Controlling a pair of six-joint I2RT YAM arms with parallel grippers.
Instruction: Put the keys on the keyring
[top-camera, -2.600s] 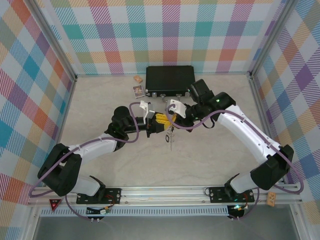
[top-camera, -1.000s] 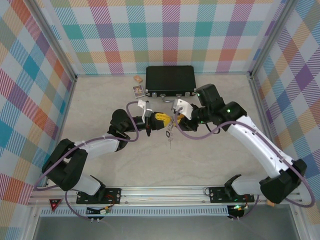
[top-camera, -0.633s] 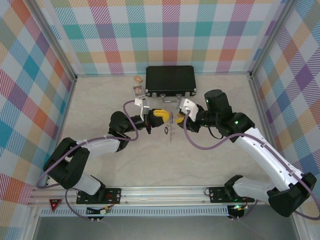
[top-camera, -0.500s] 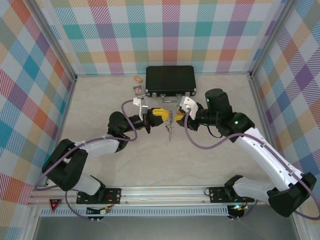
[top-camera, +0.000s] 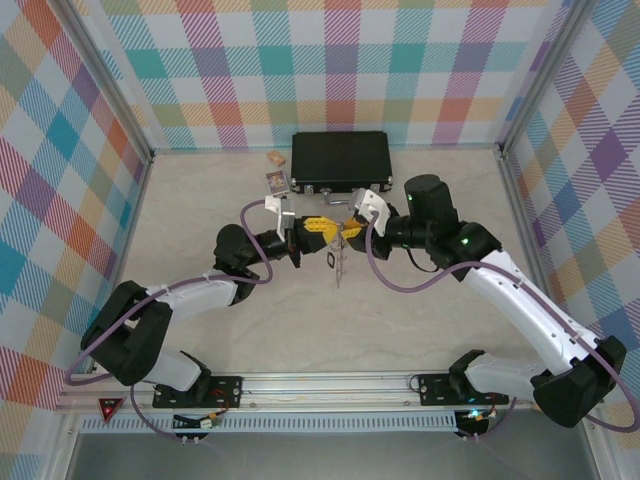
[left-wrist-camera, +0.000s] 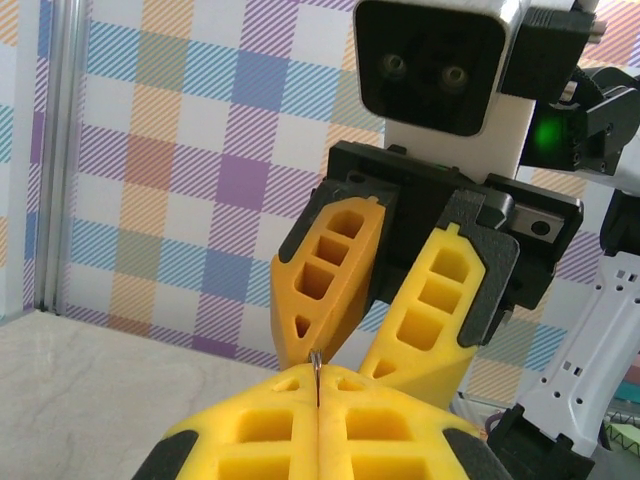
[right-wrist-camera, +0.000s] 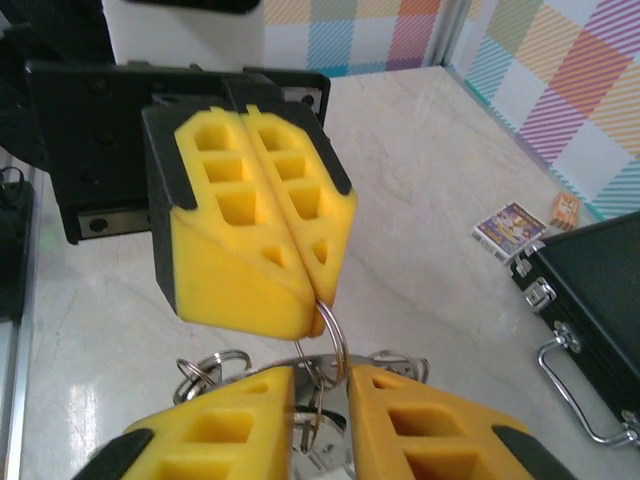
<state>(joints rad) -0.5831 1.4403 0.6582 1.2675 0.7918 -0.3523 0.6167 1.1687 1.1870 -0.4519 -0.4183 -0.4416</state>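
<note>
The keyring (right-wrist-camera: 336, 348) is up off the desk (top-camera: 400, 320), between the two arms. It dangles nearly edge-on from the left tool (right-wrist-camera: 312, 288), which is clenched on its rim. The right tool (right-wrist-camera: 320, 398) faces it tip to tip from the other side, jaws slightly apart and straddling the hoop; can't tell if they touch. It's nearest the free part, so I'd guess it grabs next.
</note>
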